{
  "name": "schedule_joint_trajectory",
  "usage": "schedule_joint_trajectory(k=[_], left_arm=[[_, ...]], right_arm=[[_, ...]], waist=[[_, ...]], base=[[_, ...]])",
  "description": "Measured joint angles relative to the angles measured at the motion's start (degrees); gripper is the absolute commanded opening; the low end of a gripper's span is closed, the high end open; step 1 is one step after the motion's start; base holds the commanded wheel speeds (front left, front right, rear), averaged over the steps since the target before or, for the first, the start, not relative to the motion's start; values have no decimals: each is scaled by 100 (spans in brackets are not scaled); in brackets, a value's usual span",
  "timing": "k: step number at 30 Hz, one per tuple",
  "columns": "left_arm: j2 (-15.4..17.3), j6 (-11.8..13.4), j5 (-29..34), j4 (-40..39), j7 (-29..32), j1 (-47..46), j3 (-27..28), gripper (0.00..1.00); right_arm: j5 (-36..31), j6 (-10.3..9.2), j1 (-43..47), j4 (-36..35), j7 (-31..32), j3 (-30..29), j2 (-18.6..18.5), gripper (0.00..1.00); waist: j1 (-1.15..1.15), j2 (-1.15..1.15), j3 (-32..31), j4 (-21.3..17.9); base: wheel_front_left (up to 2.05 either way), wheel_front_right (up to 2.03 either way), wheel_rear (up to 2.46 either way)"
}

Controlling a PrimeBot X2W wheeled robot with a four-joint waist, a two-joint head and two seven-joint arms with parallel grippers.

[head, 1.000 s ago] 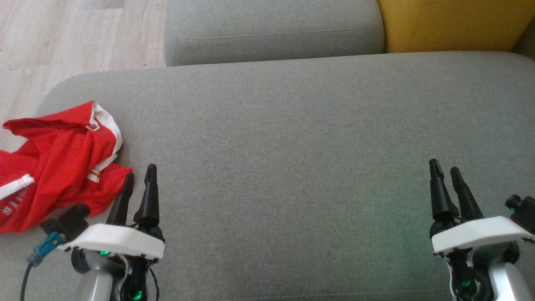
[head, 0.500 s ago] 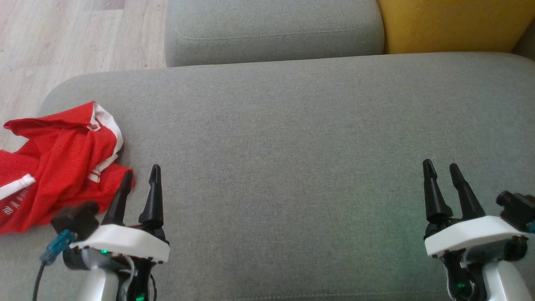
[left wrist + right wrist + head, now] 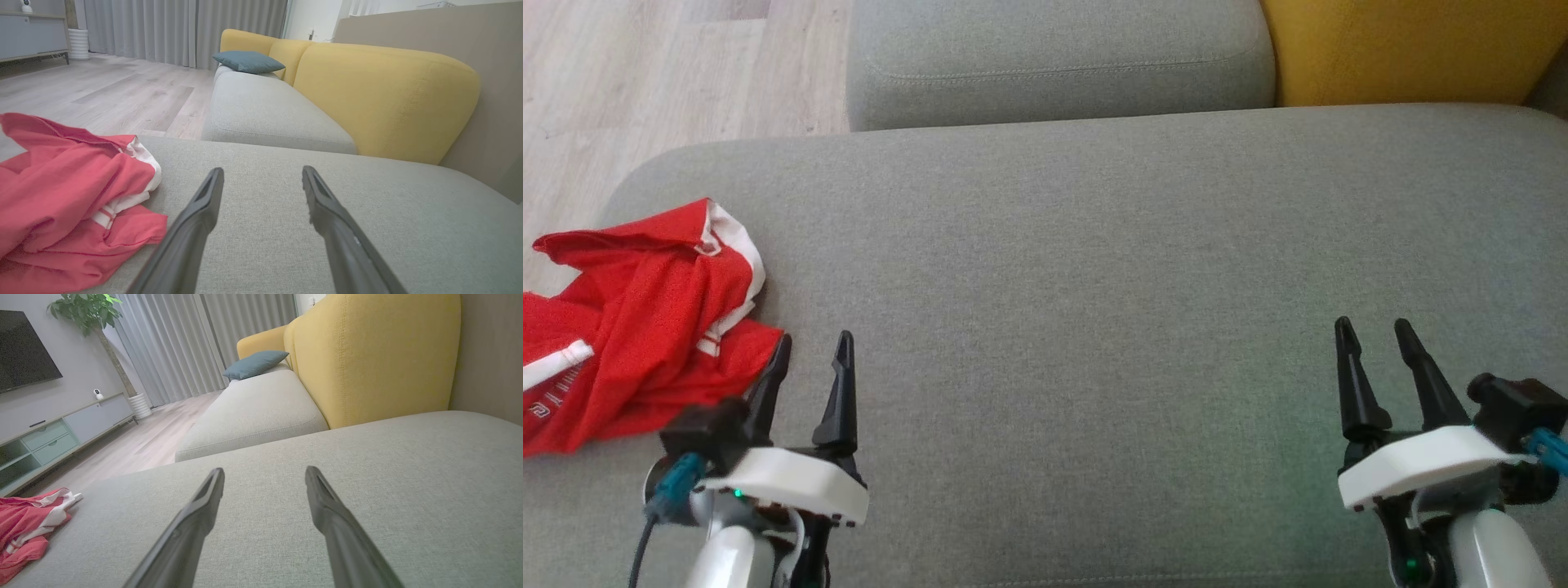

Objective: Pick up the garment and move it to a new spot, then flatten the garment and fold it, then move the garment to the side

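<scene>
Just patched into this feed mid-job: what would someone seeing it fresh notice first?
The crumpled red garment with white trim jumps out, heaped at the left edge of the grey fabric sofa cushion. The left gripper stands open just beside the garment's nearest corner, while the right gripper, also open, sits far off over bare cushion. A mustard-yellow backrest glows at the upper right.
</scene>
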Motion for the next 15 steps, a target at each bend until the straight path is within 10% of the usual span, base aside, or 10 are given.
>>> schedule_joint_trajectory(k=[15], left_arm=[[12,100,894,176,-252,2,-53,100]], right_arm=[[-914,0,142,-22,-74,-15,66,100]], waist=[[0,0,0,-6]], base=[[0,0,0]])
